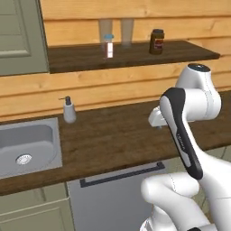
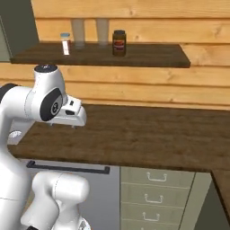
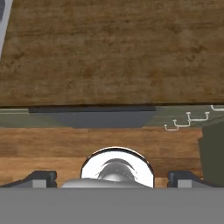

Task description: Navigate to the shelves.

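shelves [image 1: 135, 56]: a long, thin, dark brown board on the light wood wall, up above the tabletop and right in front of the robot.
on the shelves: a dark brown jar [image 1: 156, 41] with a dark lid, a small bottle [image 1: 108, 45] with a pale blue cap, and two tall clear glasses [image 1: 127, 31] at the back.
tabletop [image 2: 148, 134]: thick dark wood, under the shelves.
sink [image 1: 27, 146]: grey, set in the tabletop on the left.
soap bottle [image 1: 68, 110]: stands just beside the sink, near the wall.
jaws: two dark tips far apart at the bottom of the hand view, loose, nothing between them.
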You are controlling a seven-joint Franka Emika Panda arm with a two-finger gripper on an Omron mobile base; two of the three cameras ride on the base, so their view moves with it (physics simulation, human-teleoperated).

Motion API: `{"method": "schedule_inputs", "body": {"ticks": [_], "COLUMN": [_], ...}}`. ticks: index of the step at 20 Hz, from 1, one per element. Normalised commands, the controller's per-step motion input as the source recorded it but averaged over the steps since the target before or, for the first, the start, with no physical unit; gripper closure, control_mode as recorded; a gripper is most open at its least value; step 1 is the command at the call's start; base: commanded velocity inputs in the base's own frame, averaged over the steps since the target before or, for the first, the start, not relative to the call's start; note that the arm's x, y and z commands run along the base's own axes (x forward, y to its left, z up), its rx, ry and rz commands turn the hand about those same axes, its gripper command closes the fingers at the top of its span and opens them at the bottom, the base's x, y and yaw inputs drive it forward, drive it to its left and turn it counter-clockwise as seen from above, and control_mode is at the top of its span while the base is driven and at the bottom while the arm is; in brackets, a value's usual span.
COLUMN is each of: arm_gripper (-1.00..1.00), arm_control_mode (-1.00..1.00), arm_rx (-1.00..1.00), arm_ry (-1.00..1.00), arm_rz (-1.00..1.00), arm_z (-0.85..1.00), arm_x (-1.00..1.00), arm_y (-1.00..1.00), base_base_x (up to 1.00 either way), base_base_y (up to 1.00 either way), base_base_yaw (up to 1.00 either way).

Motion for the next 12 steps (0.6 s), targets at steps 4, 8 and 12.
{"method": "schedule_inputs", "body": {"ticks": [4,8,12], "arm_gripper": [-1.00,-1.00,-1.00], "arm_control_mode": [1.00,1.00,1.00], "arm_rx": [0.00,0.00,0.00], "arm_ry": [0.00,0.00,0.00], "arm_rz": [0.00,0.00,0.00], "arm_z": [0.00,0.00,0.00], "arm_x": [0.00,0.00,0.00], "arm_y": [0.00,0.00,0.00], "base_base_x": [0.58,0.63,0.72], "base_base_y": [-0.14,-0.17,-0.23], "base_base_yaw": [0.10,0.10,0.07]}}
